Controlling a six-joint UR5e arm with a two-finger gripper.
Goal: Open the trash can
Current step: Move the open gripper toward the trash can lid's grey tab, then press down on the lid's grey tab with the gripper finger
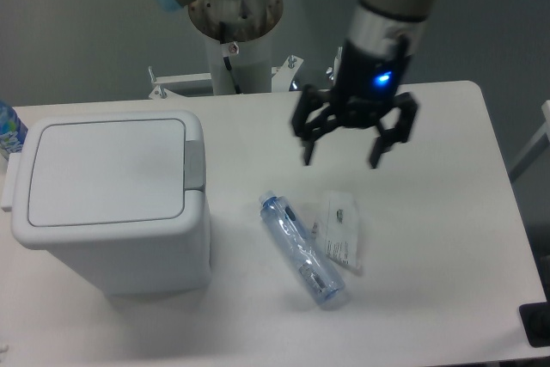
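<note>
The gripper (341,159) hangs with its fingers spread wide and empty, above the worktop (430,212). The trash can (107,199) lies well apart to its left in the picture, lid shut, and its grey latch (196,163) probably faces the gripper.

Clear plastic bottle (302,251) lies diagonally on white bench (430,298), small clear packet (339,230) just beside it on the right, blue-patterned item (7,131) at left edge.

even, soft overhead light; faint shadows on the white table (430,238); the gripper (341,159) looks slightly motion-blurred.
</note>
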